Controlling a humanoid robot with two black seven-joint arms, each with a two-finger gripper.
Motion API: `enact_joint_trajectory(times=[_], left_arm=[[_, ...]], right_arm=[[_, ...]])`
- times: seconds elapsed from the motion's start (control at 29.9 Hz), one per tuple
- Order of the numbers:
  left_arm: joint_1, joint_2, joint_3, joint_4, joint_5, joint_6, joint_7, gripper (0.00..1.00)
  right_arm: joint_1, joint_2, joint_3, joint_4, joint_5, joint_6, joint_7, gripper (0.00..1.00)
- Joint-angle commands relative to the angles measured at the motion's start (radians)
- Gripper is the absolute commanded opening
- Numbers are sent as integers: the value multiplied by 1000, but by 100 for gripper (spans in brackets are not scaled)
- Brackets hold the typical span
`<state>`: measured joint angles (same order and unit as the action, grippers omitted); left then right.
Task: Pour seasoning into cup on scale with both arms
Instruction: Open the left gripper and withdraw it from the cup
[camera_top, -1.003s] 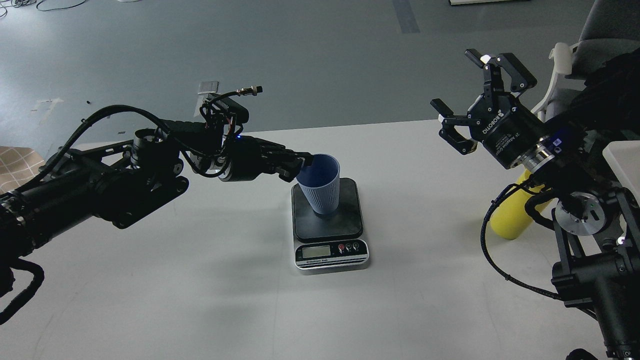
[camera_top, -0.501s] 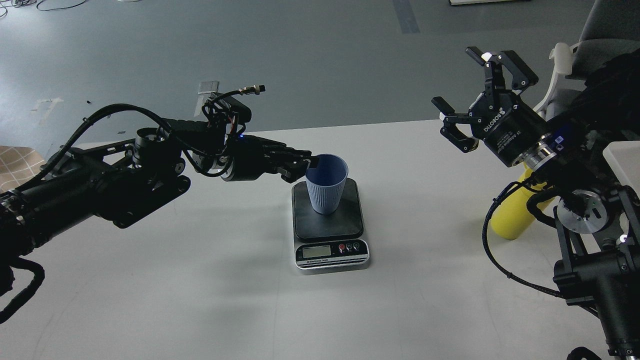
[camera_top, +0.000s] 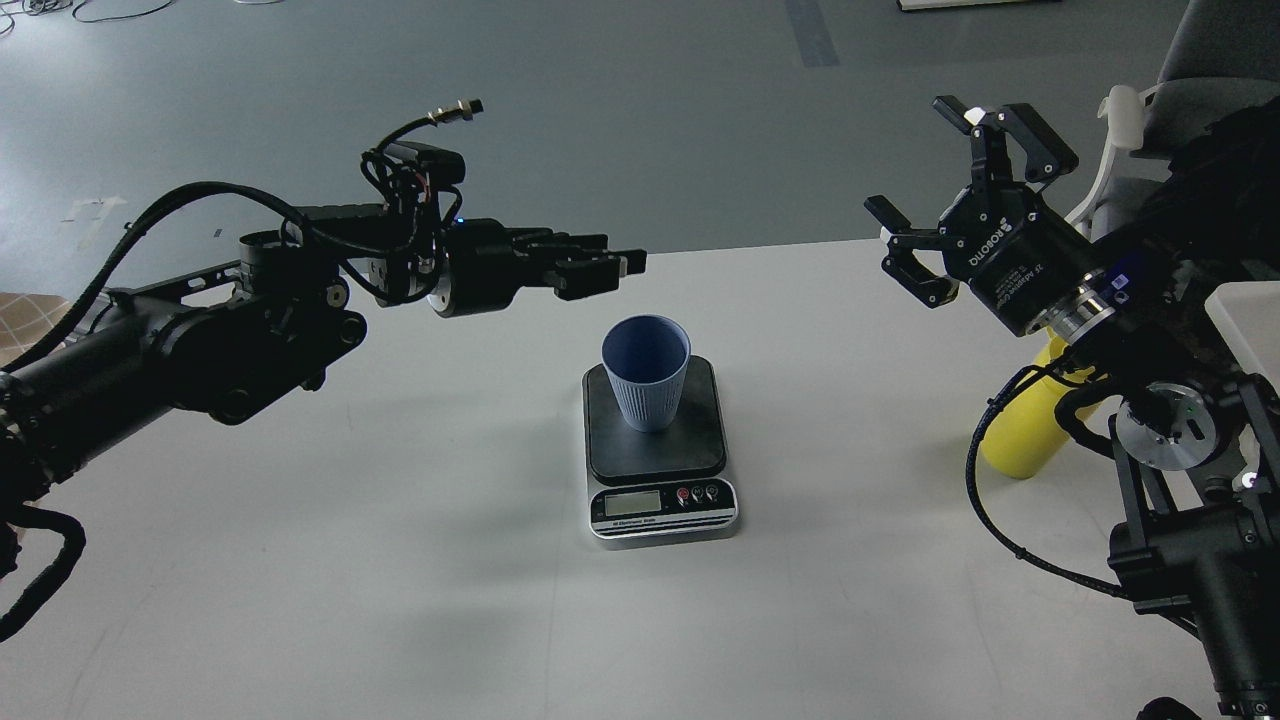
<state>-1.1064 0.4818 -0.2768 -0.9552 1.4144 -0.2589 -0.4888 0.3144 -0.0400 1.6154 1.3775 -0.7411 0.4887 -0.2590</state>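
The blue-grey ribbed cup stands upright on the dark platform of the scale, whose silver display strip faces me. My left gripper hovers above and to the left of the cup's rim, clear of it, with its fingers slightly apart and nothing in them. My right gripper is wide open and empty, raised at the right, well away from the cup. The yellow seasoning bottle stands on the table at the right, below and behind my right arm. Its nozzle and cap are hidden.
The white table ends at its far edge just behind the left gripper, with grey floor beyond. A chair stands at the back right. A white flat object sits at the right edge.
My left gripper has let go of the cup's rim and risen up and away. The cup, tilted before, now stands upright on the scale. The right arm has hardly moved.
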Motion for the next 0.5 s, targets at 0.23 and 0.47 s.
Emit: enact_joint_trajectory(times=[0.23, 0.47], left_arm=[[98, 17, -216, 50, -762, -10, 0, 100], [174, 26, -233, 47, -818, -72, 0, 100]], right_arm=[[0, 8, 33, 17, 20, 0, 1, 100], [9, 40, 146, 156, 456, -27, -14, 100]])
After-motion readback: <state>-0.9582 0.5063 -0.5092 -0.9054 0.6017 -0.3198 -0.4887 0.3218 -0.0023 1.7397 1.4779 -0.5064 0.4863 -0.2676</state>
